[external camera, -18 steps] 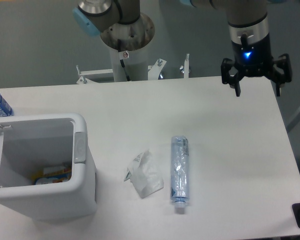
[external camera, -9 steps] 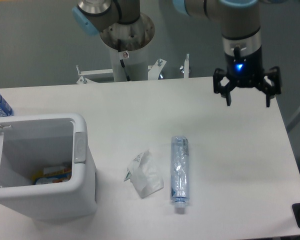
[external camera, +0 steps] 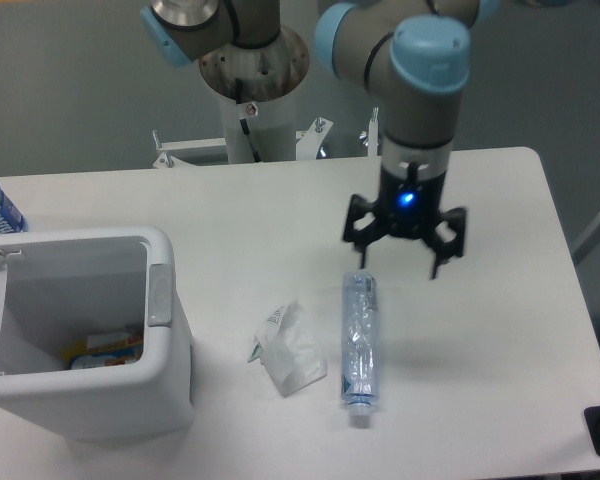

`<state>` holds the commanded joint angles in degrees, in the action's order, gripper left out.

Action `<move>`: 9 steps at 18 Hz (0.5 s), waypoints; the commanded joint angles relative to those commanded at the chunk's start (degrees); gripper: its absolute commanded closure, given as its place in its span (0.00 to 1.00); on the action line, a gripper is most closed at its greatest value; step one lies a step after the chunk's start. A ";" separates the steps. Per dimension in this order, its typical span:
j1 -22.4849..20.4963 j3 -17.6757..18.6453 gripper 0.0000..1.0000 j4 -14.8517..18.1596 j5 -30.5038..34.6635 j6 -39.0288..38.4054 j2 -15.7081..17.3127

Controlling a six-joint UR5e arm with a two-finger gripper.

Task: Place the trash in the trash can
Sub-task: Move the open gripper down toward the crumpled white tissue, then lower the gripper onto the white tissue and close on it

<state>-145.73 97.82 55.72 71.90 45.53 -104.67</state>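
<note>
A slim clear ribbed bottle (external camera: 358, 339) is laid flat on the table (external camera: 500, 330), a crumpled wrapper (external camera: 289, 346) at its 9 o'clock. The boxy white trash can (external camera: 162, 330) is set further left. The gripper (external camera: 401, 254), spread wide and empty, is seen at the bottle's 12 o'clock.

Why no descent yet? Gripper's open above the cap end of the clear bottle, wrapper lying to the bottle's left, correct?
Not quite. In the camera view the open gripper hangs over the bottle's base end, the far end; the cap points toward the near table edge. The wrapper does lie to the bottle's left.
</note>
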 joint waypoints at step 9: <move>4.74 -0.18 0.00 -0.88 -1.41 -5.36 -6.42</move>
<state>-140.99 97.64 54.85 70.49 40.18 -111.08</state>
